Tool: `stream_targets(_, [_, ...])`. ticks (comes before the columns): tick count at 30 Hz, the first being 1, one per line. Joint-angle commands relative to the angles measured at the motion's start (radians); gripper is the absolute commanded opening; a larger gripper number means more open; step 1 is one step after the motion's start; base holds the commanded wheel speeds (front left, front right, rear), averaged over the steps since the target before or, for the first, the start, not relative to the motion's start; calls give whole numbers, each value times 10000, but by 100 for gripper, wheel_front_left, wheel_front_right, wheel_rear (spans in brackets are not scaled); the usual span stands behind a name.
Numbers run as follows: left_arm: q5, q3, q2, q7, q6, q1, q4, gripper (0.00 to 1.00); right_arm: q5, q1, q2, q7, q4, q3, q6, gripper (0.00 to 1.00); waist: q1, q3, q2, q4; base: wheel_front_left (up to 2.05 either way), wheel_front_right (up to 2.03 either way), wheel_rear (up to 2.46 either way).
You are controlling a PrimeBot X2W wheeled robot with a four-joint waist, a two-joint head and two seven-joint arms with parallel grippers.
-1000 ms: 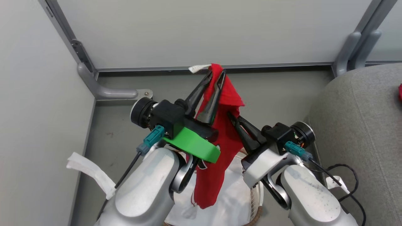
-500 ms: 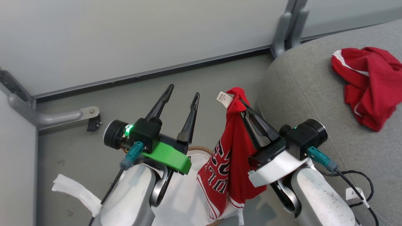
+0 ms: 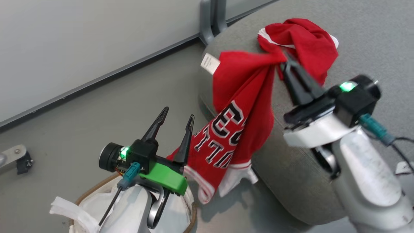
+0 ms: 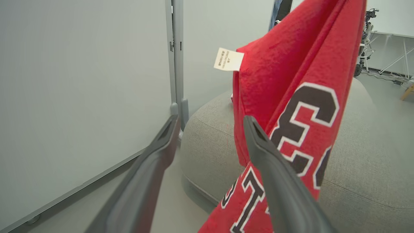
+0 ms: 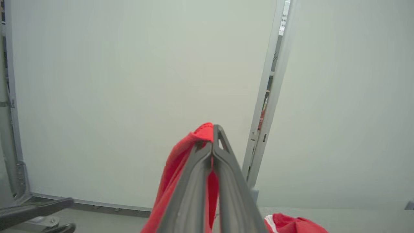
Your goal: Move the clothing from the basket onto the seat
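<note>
Hanging from a bunched corner at its top, the lettered red garment [image 3: 239, 129] makes a long, narrow drape. In the head view its long axis slants from upper right down to lower left. The white-striped hem points down toward the floor [image 3: 97, 106], and the black-and-white letters run along that same line. A small white tag [image 3: 209, 63] sticks out sideways from the upper corner. The garment is in the air at the rounded front edge of the seat [image 3: 372, 38], with its lower half in front of the cushion's side; whether it touches the cushion I cannot tell.

The right gripper [image 3: 285, 61] has its two fingers pressed together on the bunched top, red cloth caught between them. Just beyond that grip, a second red garment [image 3: 304, 38] with white trim lies crumpled on the seat.

The left gripper [image 3: 179, 114] stands wide apart and holds nothing. It is over the basket [image 3: 97, 189], and one finger lies against the drape's lower edge in the picture; contact cannot be told. Behind all this runs a pale wall [image 3: 81, 38].
</note>
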Motion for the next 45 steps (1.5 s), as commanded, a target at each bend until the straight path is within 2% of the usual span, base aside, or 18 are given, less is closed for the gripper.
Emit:
stream_targets(1, [83, 11, 57, 8, -41, 12, 38, 100, -194, -668, -311, -25, -175, -259, -14, 0, 0, 848, -1, -763, 0, 0, 0])
stream_targets(5, [238, -66, 53, 6, -59, -264, 133, 100, -448, -2322, -1275, -25, -379, -1091, -14, 0, 0, 1465, -1, -693, 0, 0, 0])
stream_targets(10, [324, -286, 213, 8, -75, -578, 259, 100, -952, -4479, -2641, -24, -16, -2162, -14, 0, 0, 2241, -1, -416, 0, 0, 0])
stream_targets(14, [278, -547, 356, 6, -77, -922, 261, 100, -1370, -5958, -3753, -24, 927, -2870, -14, 0, 0, 2883, -1, -60, 0, 0, 0])
stream_targets(18, [242, -809, 467, 8, -78, -1229, 296, 100, -1709, -6841, -4419, -22, 1993, -3279, -14, 0, 0, 3486, -1, 330, 0, 0, 0])
stream_targets(23, [170, -1052, 516, 6, -79, -1611, 333, 100, -1948, -6873, -4503, -22, 3005, -3735, -14, 0, 0, 4058, -1, 760, 0, 0, 0])
stream_targets(33, [118, -919, 478, 6, -80, -1688, 458, 100, -2171, -3960, -3327, -17, 4265, -4594, -14, 0, 0, 4103, -1, 1210, 0, 0, 0])
stream_targets(34, [126, -872, 466, 6, -81, -1648, 478, 100, -2195, -3630, -3177, -16, 4364, -4740, -14, 34, 0, 4032, -1, 1230, 0, 0, 0])
stream_targets(35, [129, -814, 448, 8, -81, -1612, 492, 100, -2217, -3360, -3061, -17, 4423, -4814, -14, 91, 0, 3977, -1, 1241, 0, 0, 0])
stream_targets(36, [140, -722, 426, 6, -81, -1555, 512, 100, -2210, -2998, -2862, -17, 4453, -4983, -16, 100, 0, 3877, -1, 1260, 0, 0, 0])
stream_targets(42, [197, -280, 312, 6, -79, -1222, 671, 100, -2299, -1355, -2020, -16, 4128, -5395, -14, 100, 0, 3256, -1, 1367, 0, 0, 0])
stream_targets(45, [215, 57, 240, 6, -68, -952, 677, 100, -2374, -716, -1702, -16, 3899, -5242, -14, 100, 0, 2856, -1, 1452, 0, 0, 0])
